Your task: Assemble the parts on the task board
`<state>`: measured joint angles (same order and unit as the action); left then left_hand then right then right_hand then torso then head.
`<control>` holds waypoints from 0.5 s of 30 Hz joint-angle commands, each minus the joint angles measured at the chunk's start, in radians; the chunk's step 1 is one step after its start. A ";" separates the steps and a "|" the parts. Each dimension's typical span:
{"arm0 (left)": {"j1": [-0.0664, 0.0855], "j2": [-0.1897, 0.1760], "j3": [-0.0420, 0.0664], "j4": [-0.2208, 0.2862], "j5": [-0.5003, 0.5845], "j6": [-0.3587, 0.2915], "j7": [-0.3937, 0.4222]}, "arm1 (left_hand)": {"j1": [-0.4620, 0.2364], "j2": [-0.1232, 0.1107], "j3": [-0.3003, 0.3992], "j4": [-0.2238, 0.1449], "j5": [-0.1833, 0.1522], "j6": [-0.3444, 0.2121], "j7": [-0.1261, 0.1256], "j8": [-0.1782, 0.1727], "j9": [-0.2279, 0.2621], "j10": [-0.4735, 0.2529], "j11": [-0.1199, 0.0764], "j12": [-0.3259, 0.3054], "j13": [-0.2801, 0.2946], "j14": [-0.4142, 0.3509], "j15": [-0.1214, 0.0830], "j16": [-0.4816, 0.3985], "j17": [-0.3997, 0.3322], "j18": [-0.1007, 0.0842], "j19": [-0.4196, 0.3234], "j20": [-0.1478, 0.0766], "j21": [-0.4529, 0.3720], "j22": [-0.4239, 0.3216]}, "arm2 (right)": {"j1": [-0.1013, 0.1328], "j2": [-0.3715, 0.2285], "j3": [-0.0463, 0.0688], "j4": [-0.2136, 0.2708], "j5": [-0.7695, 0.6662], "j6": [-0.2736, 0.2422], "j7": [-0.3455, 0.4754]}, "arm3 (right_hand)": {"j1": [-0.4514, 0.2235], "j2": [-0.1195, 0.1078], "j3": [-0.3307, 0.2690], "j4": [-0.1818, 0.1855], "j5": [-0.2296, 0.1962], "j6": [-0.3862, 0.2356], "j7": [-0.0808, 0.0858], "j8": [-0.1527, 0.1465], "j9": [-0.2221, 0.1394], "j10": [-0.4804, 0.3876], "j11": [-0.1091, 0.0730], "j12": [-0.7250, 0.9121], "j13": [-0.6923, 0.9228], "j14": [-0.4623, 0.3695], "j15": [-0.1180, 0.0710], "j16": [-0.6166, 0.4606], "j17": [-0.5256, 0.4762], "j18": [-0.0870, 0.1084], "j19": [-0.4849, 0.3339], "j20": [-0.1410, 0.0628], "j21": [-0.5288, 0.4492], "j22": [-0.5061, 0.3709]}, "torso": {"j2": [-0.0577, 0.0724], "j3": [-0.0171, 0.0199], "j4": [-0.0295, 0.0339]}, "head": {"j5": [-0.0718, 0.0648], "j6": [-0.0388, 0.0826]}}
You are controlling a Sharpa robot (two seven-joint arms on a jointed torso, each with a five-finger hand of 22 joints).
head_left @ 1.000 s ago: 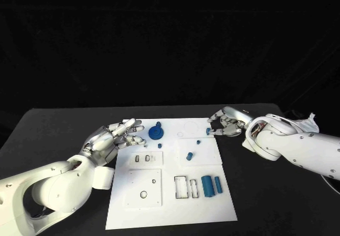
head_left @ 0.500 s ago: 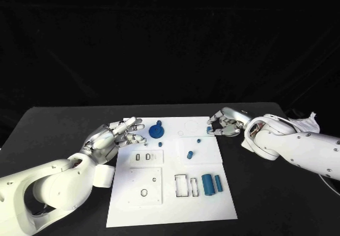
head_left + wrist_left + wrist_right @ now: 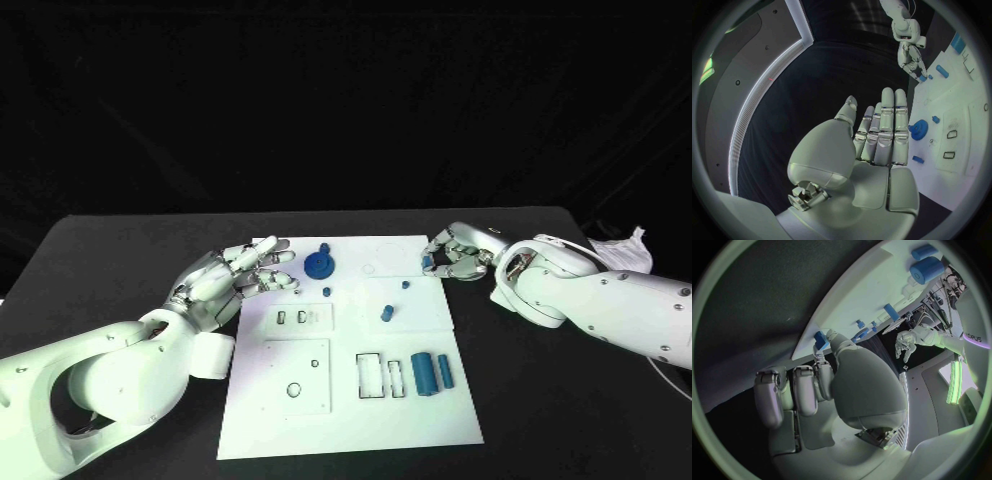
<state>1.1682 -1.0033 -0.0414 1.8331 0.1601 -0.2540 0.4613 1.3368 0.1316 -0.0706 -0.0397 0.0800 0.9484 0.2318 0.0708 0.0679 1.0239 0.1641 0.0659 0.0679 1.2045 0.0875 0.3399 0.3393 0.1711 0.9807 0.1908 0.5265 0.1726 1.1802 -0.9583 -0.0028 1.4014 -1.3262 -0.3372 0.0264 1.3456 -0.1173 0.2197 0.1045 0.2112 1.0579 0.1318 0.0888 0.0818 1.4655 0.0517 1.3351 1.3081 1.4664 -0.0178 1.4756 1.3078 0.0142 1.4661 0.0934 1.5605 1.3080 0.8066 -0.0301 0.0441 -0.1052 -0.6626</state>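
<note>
A: Support surface?
B: Black table (image 3: 116,255), matte, running under both arms.
A: Directly on it?
B: White task board (image 3: 418,420), flat, near mid-table, long side running away from the robot. Crumpled white object (image 3: 620,247) near far right edge, identity unclear.
</note>
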 commanded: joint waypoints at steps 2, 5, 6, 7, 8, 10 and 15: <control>0.001 0.001 0.001 0.001 0.000 0.020 0.003 | 0.000 0.007 0.000 -0.007 0.003 -0.007 0.000 -0.005 0.000 -0.006 0.001 0.000 0.000 -0.006 0.002 -0.002 0.001 0.010 -0.005 0.001 0.005 0.002 | -0.002 0.004 0.000 -0.003 -0.016 0.016 0.001 | 0.001 0.014 0.008 -0.005 0.002 0.013 -0.003 0.006 0.002 0.008 -0.008 0.006 0.138 0.073 -0.007 0.004 0.120 -0.010 0.093 -0.004 0.005 0.247 | 0.000 0.0000 0.0010 | -0.001 -0.001; 0.001 0.001 0.001 0.001 0.000 0.021 0.003 | 0.000 0.007 0.000 -0.007 0.003 -0.007 0.000 -0.005 0.000 -0.006 0.001 0.000 0.000 -0.006 0.002 -0.002 0.001 0.010 -0.005 0.001 0.005 0.002 | -0.002 0.005 0.000 -0.005 -0.015 0.015 0.000 | 0.002 0.023 0.013 -0.007 -0.003 0.022 -0.006 0.008 0.003 0.009 -0.011 0.007 0.139 0.074 -0.010 0.005 0.121 -0.010 0.094 -0.006 0.005 0.248 | 0.000 0.0001 0.0011 | -0.001 -0.002; 0.001 0.001 0.001 0.001 0.000 0.021 0.003 | 0.000 0.007 0.000 -0.007 0.003 -0.007 0.000 -0.005 0.000 -0.006 0.001 0.000 0.000 -0.006 0.002 -0.002 0.001 0.010 -0.005 0.001 0.005 0.002 | -0.002 0.006 0.000 -0.005 -0.015 0.015 0.000 | 0.003 0.026 0.015 -0.007 -0.006 0.026 -0.007 0.009 0.003 0.009 -0.012 0.007 0.139 0.074 -0.010 0.005 0.121 -0.011 0.094 -0.007 0.005 0.249 | -0.001 0.0000 0.0008 | -0.001 -0.002; 0.001 0.001 0.001 0.001 0.000 0.021 0.002 | 0.000 0.007 0.000 -0.007 0.003 -0.007 0.000 -0.005 0.000 -0.006 0.001 0.000 0.000 -0.006 0.002 -0.002 0.001 0.010 -0.005 0.001 0.005 0.002 | -0.002 0.007 0.000 -0.005 -0.015 0.014 0.000 | 0.003 0.030 0.018 -0.008 -0.009 0.030 -0.009 0.010 0.003 0.009 -0.013 0.007 0.139 0.074 -0.012 0.005 0.121 -0.011 0.095 -0.008 0.005 0.249 | -0.001 0.0000 0.0006 | -0.001 -0.002; 0.001 0.001 0.001 0.001 0.000 0.021 0.002 | 0.000 0.007 0.000 -0.007 0.003 -0.007 0.000 -0.005 0.000 -0.006 0.001 0.000 0.000 -0.006 0.002 -0.002 0.001 0.010 -0.005 0.001 0.005 0.002 | -0.002 0.007 0.000 -0.006 -0.014 0.013 0.000 | 0.004 0.034 0.020 -0.009 -0.012 0.033 -0.010 0.011 0.004 0.009 -0.014 0.007 0.139 0.074 -0.012 0.005 0.121 -0.011 0.095 -0.009 0.005 0.249 | -0.001 0.0000 0.0006 | -0.001 -0.002; 0.001 0.001 0.001 0.001 0.000 0.021 0.002 | 0.000 0.007 0.000 -0.007 0.003 -0.007 0.000 -0.005 0.000 -0.006 0.001 0.000 0.000 -0.006 0.002 -0.002 0.001 0.010 -0.005 0.001 0.005 0.002 | -0.002 0.008 0.000 -0.007 -0.014 0.010 -0.001 | 0.007 0.044 0.026 -0.012 -0.019 0.041 -0.013 0.014 0.005 0.010 -0.017 0.009 0.140 0.074 -0.015 0.005 0.122 -0.011 0.096 -0.011 0.006 0.251 | -0.001 0.0000 0.0008 | -0.001 -0.002; 0.001 0.000 0.001 0.001 0.000 0.022 0.001 | 0.000 0.007 0.000 -0.007 0.003 -0.007 0.000 -0.005 0.000 -0.006 0.001 0.000 0.000 -0.006 0.002 -0.002 0.001 0.010 -0.005 0.001 0.005 0.002 | -0.002 0.012 0.000 -0.012 -0.012 0.001 -0.004 | 0.015 0.070 0.042 -0.021 -0.037 0.064 -0.023 0.024 0.009 0.012 -0.025 0.010 0.142 0.074 -0.022 0.006 0.124 -0.012 0.098 -0.017 0.007 0.253 | -0.001 -0.0005 0.0004 | -0.001 -0.004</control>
<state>1.1682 -1.0037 -0.0413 1.8326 0.1601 -0.2538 0.4587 1.3368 0.1316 -0.0706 -0.0397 0.0800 0.9485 0.2318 0.0708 0.0679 1.0239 0.1641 0.0659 0.0679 1.2045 0.0875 0.3399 0.3392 0.1711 0.9807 0.1908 0.5265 0.1726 1.1791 -0.9482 -0.0020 1.3905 -1.3286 -0.3372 0.0257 1.3579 -0.0651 0.2563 0.0824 0.1756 1.1131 0.1108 0.1068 0.0847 1.4679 0.0333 1.3389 1.3081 1.4666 -0.0326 1.4755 1.3076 0.0142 1.4653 0.0849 1.5605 1.3078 0.8058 -0.0302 0.0447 -0.1062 -0.6653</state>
